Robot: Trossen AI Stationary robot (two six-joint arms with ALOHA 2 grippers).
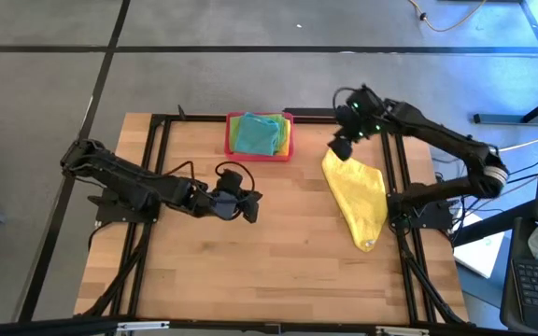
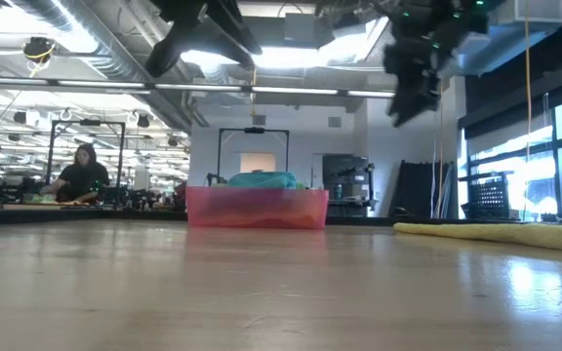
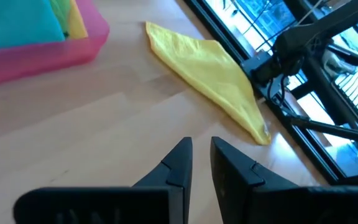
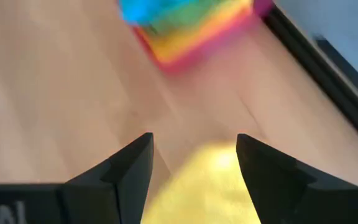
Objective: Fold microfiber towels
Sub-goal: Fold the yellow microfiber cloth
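Note:
A yellow microfiber towel (image 1: 358,201) lies crumpled and long on the right of the table, one end toward the pink tray (image 1: 260,155). The tray holds a stack of towels, a teal one (image 1: 255,133) on top and yellow and green edges (image 3: 70,15) beside it. My right gripper (image 1: 344,147) hangs open above the yellow towel's far end (image 4: 204,180), well clear of the table in the low view (image 2: 413,93). My left gripper (image 1: 244,203) hovers over mid-table, shut, with nothing between its fingers (image 3: 201,149).
The black frame rails (image 1: 395,168) run along the table's left, right and far sides, close to the yellow towel. Bare wood (image 1: 278,261) spreads across the table's middle and near part. A person (image 2: 81,175) sits far off in the room behind.

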